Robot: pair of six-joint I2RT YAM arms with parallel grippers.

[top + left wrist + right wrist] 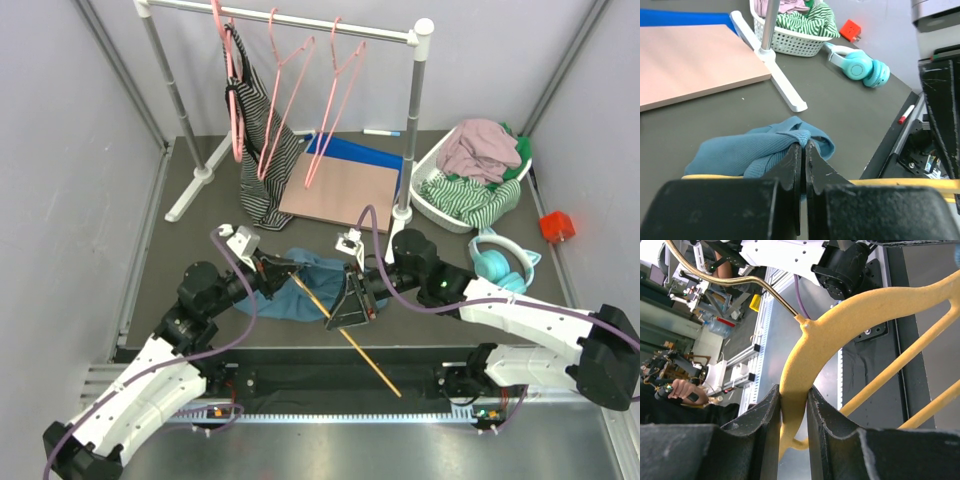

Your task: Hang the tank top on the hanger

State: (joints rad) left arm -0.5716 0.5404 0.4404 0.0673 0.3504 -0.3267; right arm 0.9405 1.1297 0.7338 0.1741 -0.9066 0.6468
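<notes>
The teal-blue tank top (305, 290) hangs bunched over the dark table in front of both arms. My left gripper (288, 272) is shut on a ribbed fold of it; in the left wrist view the jaws (803, 146) pinch the tank top (740, 155) at its edge. The yellow-orange hanger (365, 358) slants from the cloth toward the near edge. My right gripper (345, 312) is shut on it. In the right wrist view the jaws (794, 399) clamp the hanger (855, 322) at its curved shoulder below the metal hook (735, 282). A hanger bar (905, 184) crosses under the left fingers.
A white clothes rack (412, 120) with pink hangers (335, 95) and a striped garment (262, 150) stands at the back. Beneath it lie a pink board (340, 190) and a blue sheet (355, 152). At the right are a white basket (428, 195) of clothes, teal headphones (500, 262) and a red block (556, 226).
</notes>
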